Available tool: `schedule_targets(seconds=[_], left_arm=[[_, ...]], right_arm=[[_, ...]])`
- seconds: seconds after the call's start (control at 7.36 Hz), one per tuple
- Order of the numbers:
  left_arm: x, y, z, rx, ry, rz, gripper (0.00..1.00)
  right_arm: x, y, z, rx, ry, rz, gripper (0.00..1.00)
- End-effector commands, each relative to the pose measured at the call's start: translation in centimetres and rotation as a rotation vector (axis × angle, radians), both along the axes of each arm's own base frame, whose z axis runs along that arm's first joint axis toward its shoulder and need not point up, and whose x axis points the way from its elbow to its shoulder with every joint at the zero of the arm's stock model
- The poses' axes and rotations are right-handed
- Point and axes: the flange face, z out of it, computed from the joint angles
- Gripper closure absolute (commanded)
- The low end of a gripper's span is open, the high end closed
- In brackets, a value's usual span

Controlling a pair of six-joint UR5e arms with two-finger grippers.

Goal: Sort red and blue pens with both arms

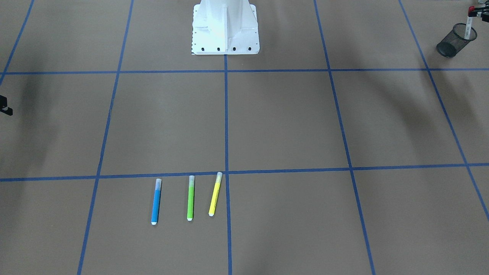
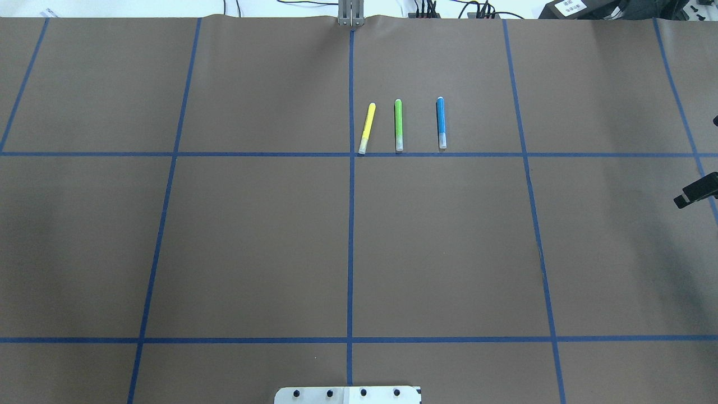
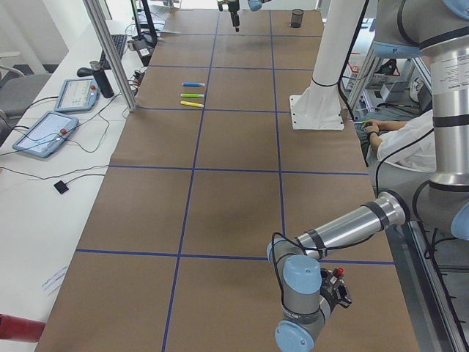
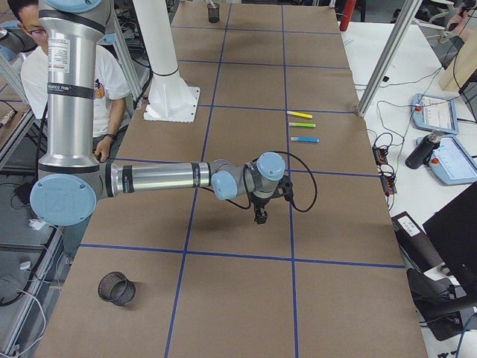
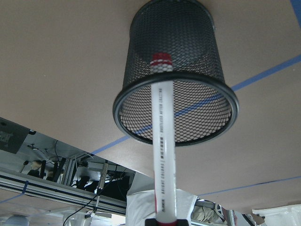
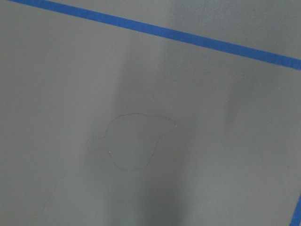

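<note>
The red pen (image 5: 162,141), white-barrelled with a red cap, hangs upright with its lower end inside a black mesh cup (image 5: 141,52). My left gripper (image 5: 162,221) is shut on its upper end. From the front the same left gripper (image 1: 475,11) holds the red pen (image 1: 467,29) over the cup (image 1: 450,44) at the table's corner. The blue pen (image 2: 441,122) lies flat on the table, far from both arms. My right gripper (image 2: 695,193) hovers over the table's right half, well clear of the blue pen (image 1: 156,202); its jaws are too cropped to read.
A green marker (image 2: 399,124) and a yellow marker (image 2: 366,128) lie beside the blue pen. A second mesh cup (image 4: 117,289) stands at the robot's right end of the table. The white robot base (image 1: 225,28) rises mid-table. A person sits behind the robot.
</note>
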Motion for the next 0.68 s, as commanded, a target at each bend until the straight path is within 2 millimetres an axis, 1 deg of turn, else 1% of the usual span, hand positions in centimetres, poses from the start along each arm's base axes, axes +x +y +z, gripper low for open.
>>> schedule_targets(seconds=[0.0, 0.14, 0.27, 0.41, 0.54], left_arm=[[0.1, -0.7, 0.1, 0.009, -0.003, -0.032, 0.0], [-0.1, -2.1, -0.5, 0.036, -0.006, -0.034, 0.0], [-0.4, -4.1, -1.2, 0.079, -0.007, -0.037, 0.0], [-0.7, -6.9, -2.1, 0.208, -0.008, -0.07, 0.0], [-1.1, -10.1, -2.8, 0.327, -0.021, -0.093, 0.0]], right_arm=[[-0.1, 0.0, -0.1, 0.002, -0.001, 0.0, 0.0], [-0.3, -0.7, -0.8, 0.015, -0.004, 0.002, 0.0], [-0.7, -1.9, -2.1, 0.002, -0.007, 0.034, 0.0], [-1.7, -2.9, -3.6, -0.028, -0.012, 0.072, 0.0], [-3.1, -3.5, -4.6, -0.045, -0.011, 0.082, 0.0]])
